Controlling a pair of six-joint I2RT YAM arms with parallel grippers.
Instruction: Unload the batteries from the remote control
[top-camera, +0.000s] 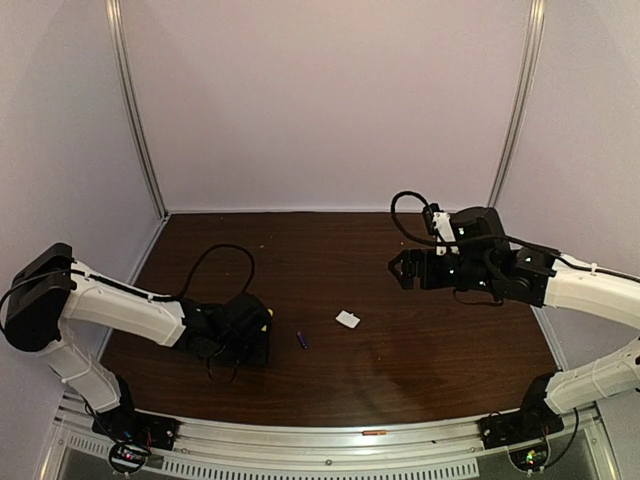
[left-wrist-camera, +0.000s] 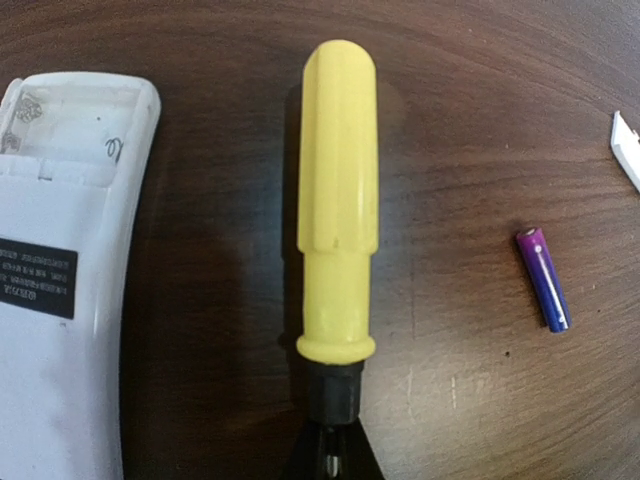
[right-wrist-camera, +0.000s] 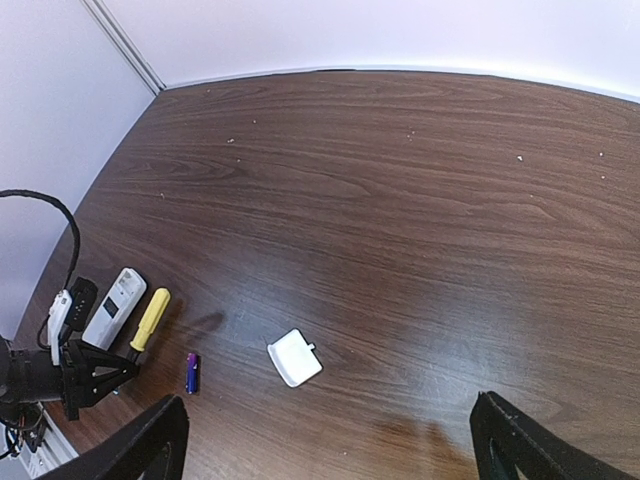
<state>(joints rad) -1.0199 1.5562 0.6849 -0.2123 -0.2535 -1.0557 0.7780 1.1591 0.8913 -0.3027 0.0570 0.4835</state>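
Dark wood table (left-wrist-camera: 470, 120): remote control (left-wrist-camera: 60, 270) left of the screwdriver (left-wrist-camera: 337, 200), one battery (left-wrist-camera: 543, 278) right of it.
Your left gripper (left-wrist-camera: 332, 455) seems clamped on the screwdriver shaft, right gripper (right-wrist-camera: 330, 420) is spread wide; a careless swing could roll that battery away.

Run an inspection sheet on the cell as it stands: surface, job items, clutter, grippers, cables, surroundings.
Surface: dark wood-grain table, with a few pale specks.
Job's things: flat white remote control, back up with the battery bay open and no cell seen in the visible part; one blue-purple cylindrical battery loose on the table.
Clutter: yellow-handled screwdriver beside the remote control; small white square lid.
Grippers: left gripper low at the screwdriver's tip end, state unclear; right gripper raised, open, empty.
Cables: black cable loop over the left arm; another at the right wrist.
Surroundings: pale walls, metal corner posts.
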